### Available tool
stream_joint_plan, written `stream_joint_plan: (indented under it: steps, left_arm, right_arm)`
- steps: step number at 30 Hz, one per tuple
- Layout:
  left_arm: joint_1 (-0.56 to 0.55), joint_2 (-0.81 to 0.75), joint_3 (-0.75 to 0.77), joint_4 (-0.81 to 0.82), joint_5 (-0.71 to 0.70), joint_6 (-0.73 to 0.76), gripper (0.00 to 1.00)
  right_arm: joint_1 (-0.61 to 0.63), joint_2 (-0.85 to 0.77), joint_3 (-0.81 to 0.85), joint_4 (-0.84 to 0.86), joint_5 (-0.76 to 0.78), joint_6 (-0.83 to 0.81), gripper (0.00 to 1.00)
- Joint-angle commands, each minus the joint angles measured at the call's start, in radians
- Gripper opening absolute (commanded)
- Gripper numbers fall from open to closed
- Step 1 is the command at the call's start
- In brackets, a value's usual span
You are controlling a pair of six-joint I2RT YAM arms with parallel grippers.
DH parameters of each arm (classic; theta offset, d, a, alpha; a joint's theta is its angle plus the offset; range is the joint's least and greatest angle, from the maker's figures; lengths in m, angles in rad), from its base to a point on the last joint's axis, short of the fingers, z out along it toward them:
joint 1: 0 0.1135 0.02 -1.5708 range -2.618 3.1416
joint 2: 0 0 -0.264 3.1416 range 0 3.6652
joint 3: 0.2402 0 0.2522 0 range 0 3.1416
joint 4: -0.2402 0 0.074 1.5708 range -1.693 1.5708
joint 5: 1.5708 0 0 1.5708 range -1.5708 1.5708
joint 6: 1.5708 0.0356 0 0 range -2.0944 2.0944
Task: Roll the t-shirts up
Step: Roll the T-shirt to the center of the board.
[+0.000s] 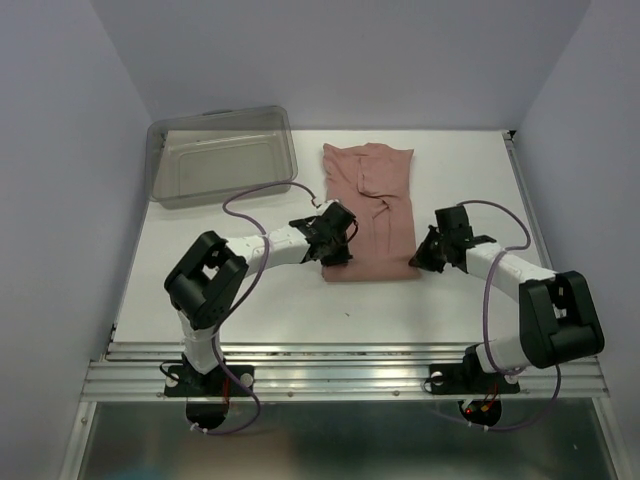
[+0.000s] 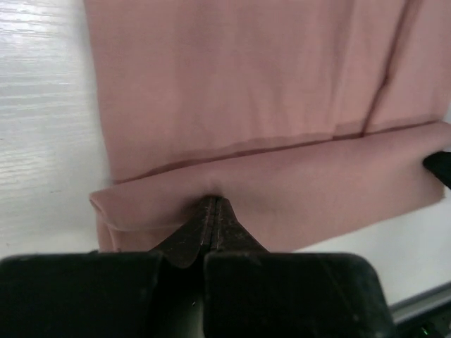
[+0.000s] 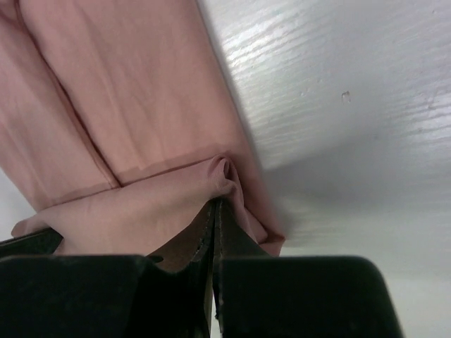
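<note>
Two grippers: the left gripper (image 2: pixel 213 201) and the right gripper (image 3: pixel 215 202) are each pressed together on pink cloth. They pinch the near fold (image 2: pixel 317 190) of the t-shirt (image 1: pixel 372 200), one at its left end and one at its right.
T-shirt: the dusty-pink t-shirt lies on the white table (image 1: pixel 260 300) as a long, narrow folded strip running away from the arms. It sits just right of the clear grey bin (image 1: pixel 222 165) without touching it.
Near fold: one band of cloth is turned over onto the strip, with its edge running across both wrist views.
Step in hand: this looks like the first turn of the roll, gripped and ready to be carried forward.
Doing it well: both arms should move away from the bases at the same pace and height, so the band stays square to the strip. Lifting only enough to tip the band over should keep the roll tight.
Risk: if one side leads, the roll will likely skew into a cone, and a high lift may drag the whole strip along the table.
Poor view: each pinch may hold only the top layer; the frames do not settle it.
</note>
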Motion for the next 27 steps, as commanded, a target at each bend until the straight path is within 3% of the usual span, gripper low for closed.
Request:
stream_joint_plan:
  steps: [1, 5, 16, 27]
  left_arm:
    - [0.003, 0.024, 0.047, -0.004, -0.103, 0.008, 0.0]
    - [0.005, 0.032, 0.075, -0.028, -0.134, 0.029, 0.0]
    - [0.005, -0.1, 0.07, -0.035, -0.094, 0.063, 0.0]
    - [0.014, -0.12, -0.105, 0.008, -0.1, 0.008, 0.0]
  right_arm:
    - [0.009, 0.049, 0.029, 0.099, 0.112, 0.018, 0.01]
    - [0.009, 0.083, 0.036, 0.099, 0.095, 0.02, 0.01]
    - [0.097, -0.152, 0.048, 0.017, 0.04, 0.021, 0.01]
    - [0.217, 0.082, 0.068, 0.136, 0.018, 0.04, 0.01]
